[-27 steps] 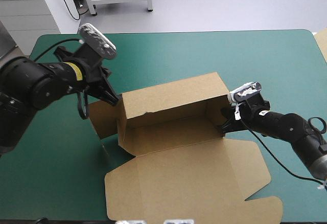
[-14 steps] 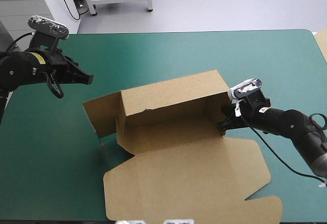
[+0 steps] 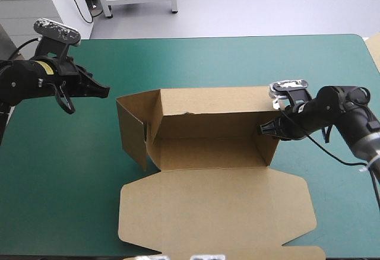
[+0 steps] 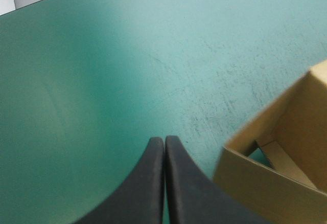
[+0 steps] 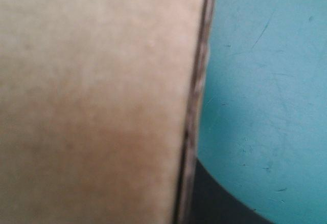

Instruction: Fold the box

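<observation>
Can see left claw (image 3: 104,91) shut and empty over the desk (image 3: 208,58), right claw (image 3: 265,129) nipping the brown box (image 3: 208,153) by its end wall, can't spot its second finger behind the board.

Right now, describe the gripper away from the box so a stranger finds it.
The brown box stands mid-table on the teal-green cover. Off its left end hovers the left gripper, shut and empty; the right gripper holds the box's wall.

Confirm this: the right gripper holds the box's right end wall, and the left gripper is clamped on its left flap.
Wrong on the left gripper: it is shut on nothing, over the teal-green cover, apart from the box, as the left wrist view shows. The right gripper does hold the right end wall.
</observation>
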